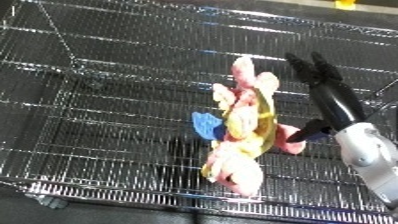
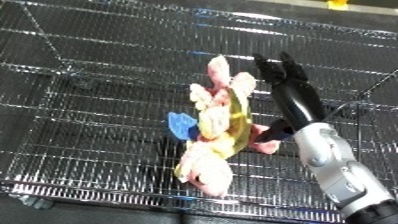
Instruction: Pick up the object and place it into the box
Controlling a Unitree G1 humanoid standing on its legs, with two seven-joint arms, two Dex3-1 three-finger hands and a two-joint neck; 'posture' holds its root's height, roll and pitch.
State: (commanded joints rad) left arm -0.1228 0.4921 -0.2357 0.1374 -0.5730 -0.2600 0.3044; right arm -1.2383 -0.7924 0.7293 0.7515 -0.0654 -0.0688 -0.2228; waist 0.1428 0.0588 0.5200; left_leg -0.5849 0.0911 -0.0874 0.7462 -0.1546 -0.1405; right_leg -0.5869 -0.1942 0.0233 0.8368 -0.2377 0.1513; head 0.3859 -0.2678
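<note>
A pink and yellow plush toy (image 1: 240, 131) with a blue patch lies inside a wire mesh bin (image 1: 98, 190), near its front wall. My right hand (image 2: 298, 104) reaches in from the lower right, just to the right of the toy. Its fingers are straight and point toward the far side, past the toy's top end. The thumb (image 1: 313, 131) sticks out to the left and reaches a pink limb on the toy's right side; I cannot tell whether it touches. Nothing is curled round the toy, so the hand is open. My left hand shows in neither view.
The bin's mesh floor (image 1: 107, 100) spreads wide to the left of and beyond the toy. The front wall runs along the lower edge. A small yellow thing (image 1: 345, 4) sits outside the bin at the top right.
</note>
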